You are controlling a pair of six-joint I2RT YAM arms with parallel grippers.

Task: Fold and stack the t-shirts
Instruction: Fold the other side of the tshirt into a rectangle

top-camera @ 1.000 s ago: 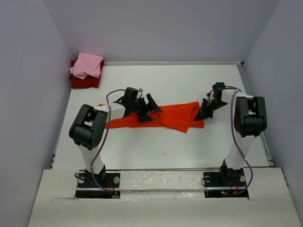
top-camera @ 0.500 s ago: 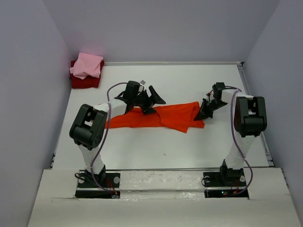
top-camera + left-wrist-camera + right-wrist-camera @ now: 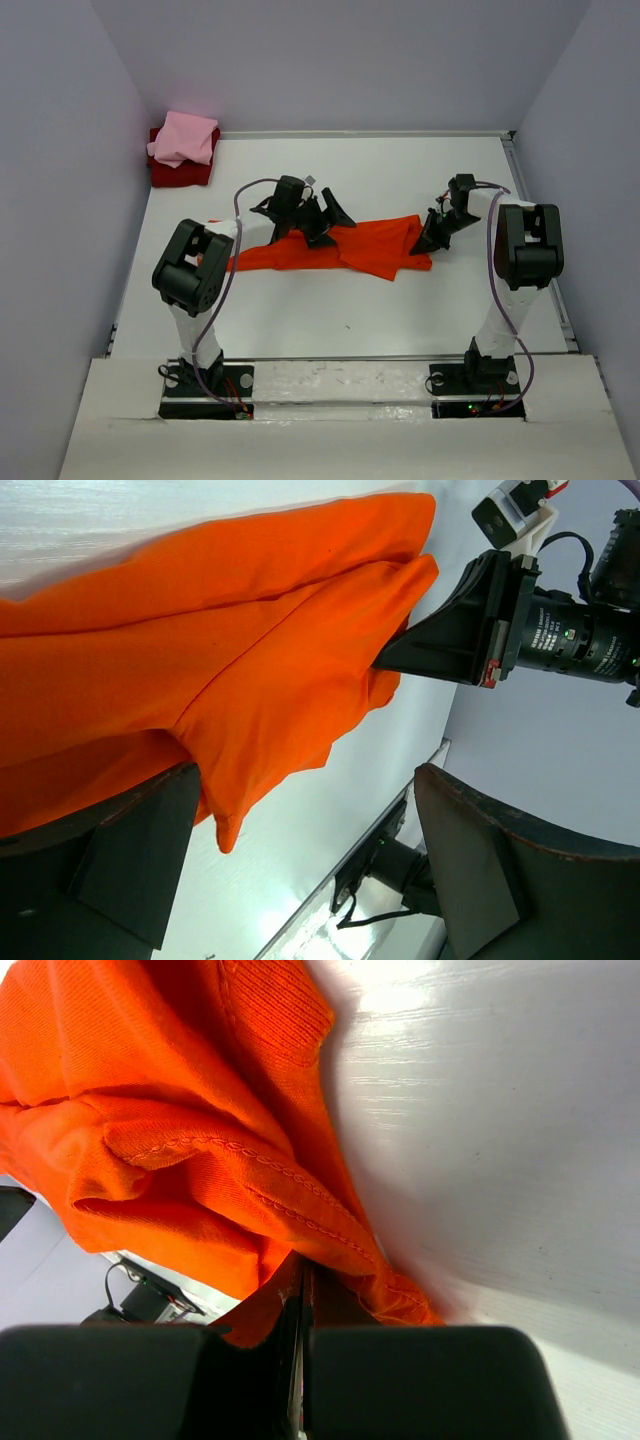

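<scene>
The orange-red t-shirt [image 3: 370,250] lies stretched across the tabletop [image 3: 400,180].
Your right gripper [image 3: 431,238] pinches its end toward the right edge; your left gripper [image 3: 328,222] gapes wide over its middle.

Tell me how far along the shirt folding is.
Done: the pink t-shirt lies folded on the folded dark red t-shirt in the far left corner. In hand: the orange t-shirt lies stretched out, unfolded; the right hand is shut on its right end, the left hand open over its middle. Left: fold it and add it to the stack.
</scene>
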